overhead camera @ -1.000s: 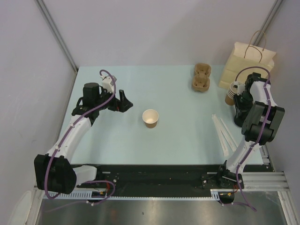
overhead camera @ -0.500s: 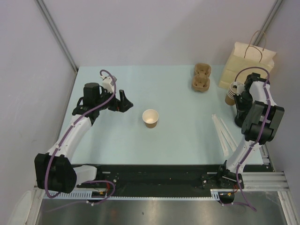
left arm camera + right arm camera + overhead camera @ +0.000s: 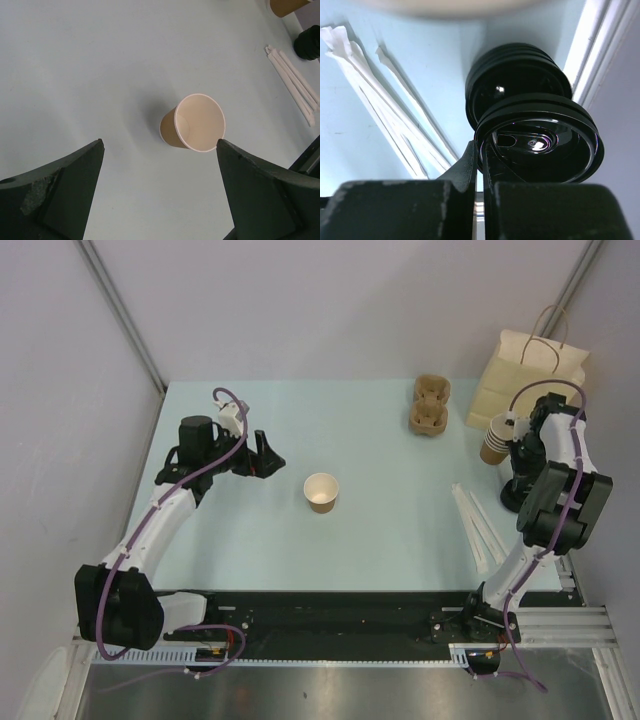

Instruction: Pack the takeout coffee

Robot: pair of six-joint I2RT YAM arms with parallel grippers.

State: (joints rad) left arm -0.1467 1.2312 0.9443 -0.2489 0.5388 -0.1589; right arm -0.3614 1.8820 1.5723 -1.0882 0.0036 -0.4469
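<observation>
The takeout coffee cup (image 3: 321,492) stands upright and empty at mid-table; it is brown outside and white inside. In the left wrist view the cup (image 3: 195,122) sits just ahead of my left gripper (image 3: 160,145), which is open, with its jaws wide apart. In the top view my left gripper (image 3: 268,456) is to the cup's left, apart from it. My right gripper (image 3: 482,156) is shut on the rim of a black plastic lid (image 3: 540,142) and holds it above a stack of black lids (image 3: 517,75). In the top view the right gripper (image 3: 518,468) is at the table's right side.
A stack of brown cups (image 3: 494,441) stands beside the right arm. A tan paper bag (image 3: 525,375) with handles is at the back right, and a cardboard cup carrier (image 3: 430,406) is left of it. White wrapped straws (image 3: 476,525) lie near the right edge.
My right wrist has shifted a little up and to the right with the lid in its jaws. The left arm and the cup have barely moved.
</observation>
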